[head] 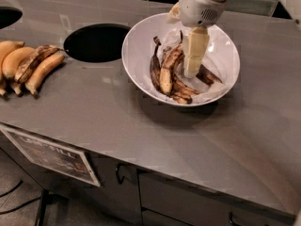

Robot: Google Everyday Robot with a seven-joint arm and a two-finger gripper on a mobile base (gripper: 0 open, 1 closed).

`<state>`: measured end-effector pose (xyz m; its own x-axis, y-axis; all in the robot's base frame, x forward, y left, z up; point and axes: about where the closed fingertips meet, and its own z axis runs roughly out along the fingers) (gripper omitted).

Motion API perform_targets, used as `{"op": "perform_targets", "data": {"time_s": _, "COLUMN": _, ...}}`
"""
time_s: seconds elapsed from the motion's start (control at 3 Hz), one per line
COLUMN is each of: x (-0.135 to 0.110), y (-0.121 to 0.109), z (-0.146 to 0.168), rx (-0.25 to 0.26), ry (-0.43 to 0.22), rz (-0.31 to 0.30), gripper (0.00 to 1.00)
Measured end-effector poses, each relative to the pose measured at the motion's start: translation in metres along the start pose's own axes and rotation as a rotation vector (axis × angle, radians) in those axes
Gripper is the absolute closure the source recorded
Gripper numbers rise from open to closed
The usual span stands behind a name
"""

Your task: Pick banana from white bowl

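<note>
banana bunch point(28, 65) beside round counter hole point(96, 42), left of the end effector point(191, 69)

The cream-coloured plastic two-finger gripper point(191, 71) hung pointing straight down beneath its bulky white wrist point(202, 6), near the far edge of the grey desk point(117, 126).

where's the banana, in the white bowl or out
In. The banana lies inside the white bowl; the gripper hangs in the bowl just beside it.
</note>
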<state>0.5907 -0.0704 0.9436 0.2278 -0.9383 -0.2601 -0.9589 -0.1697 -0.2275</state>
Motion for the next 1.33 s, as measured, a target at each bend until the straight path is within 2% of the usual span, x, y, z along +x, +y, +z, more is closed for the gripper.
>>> {"op": "perform_targets", "data": {"time_s": 0.67, "x": 0.018, "y": -0.009, "z": 0.022, "rx": -0.045, "ry": 0.002, "rz": 0.034, "gripper": 0.03}}
{"op": "perform_targets", "data": {"time_s": 1.33, "x": 0.022, "y": -0.011, "z": 0.033, "rx": -0.067, "ry": 0.012, "rz": 0.034, "gripper": 0.14}}
